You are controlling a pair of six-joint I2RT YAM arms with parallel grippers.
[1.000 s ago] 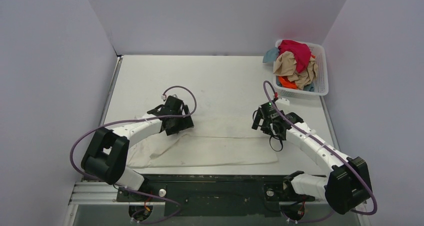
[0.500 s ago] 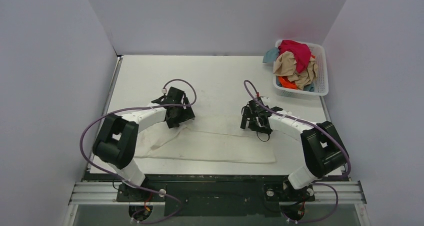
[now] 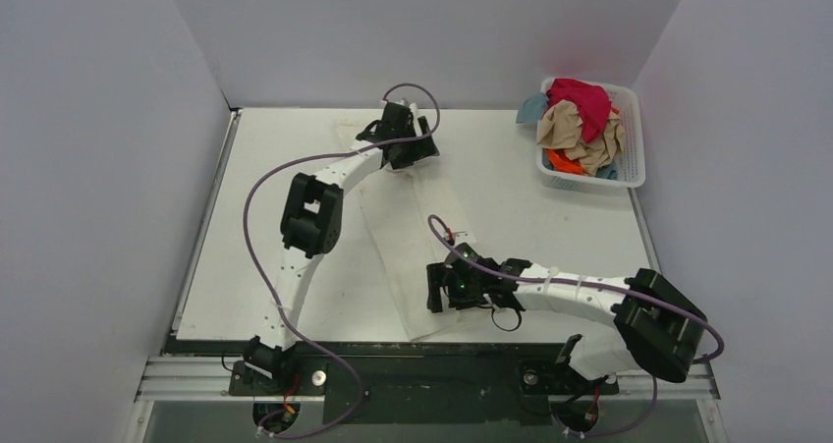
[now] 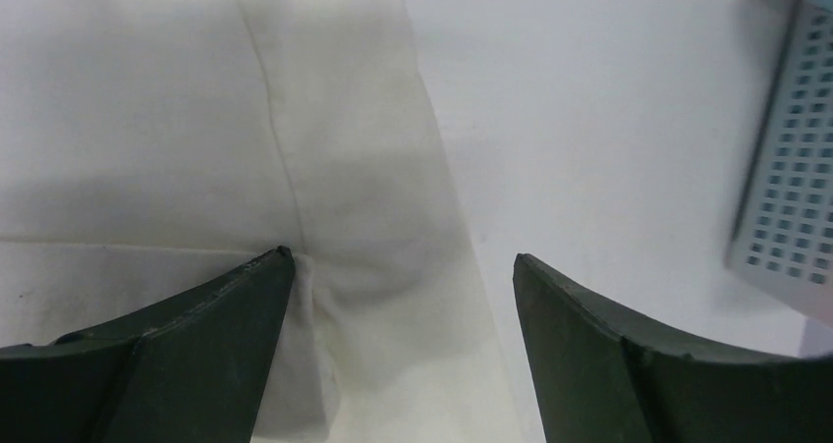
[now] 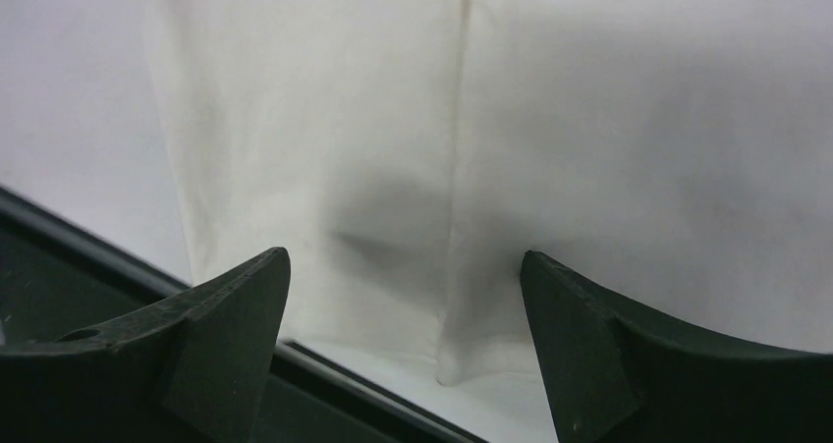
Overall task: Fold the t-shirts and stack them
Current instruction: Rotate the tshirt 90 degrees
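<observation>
Though flat, shirt (image 3: 398, 247) at table (image 3: 246, 266) edge.

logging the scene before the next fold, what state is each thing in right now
cream-white t-shirt: folded into a long strip, flat on the table
left gripper: open, at the strip's far end
right gripper: open, at the strip's near end
basket: upright, heaped full
other t-shirts: crumpled, unfolded, in the basket
</observation>
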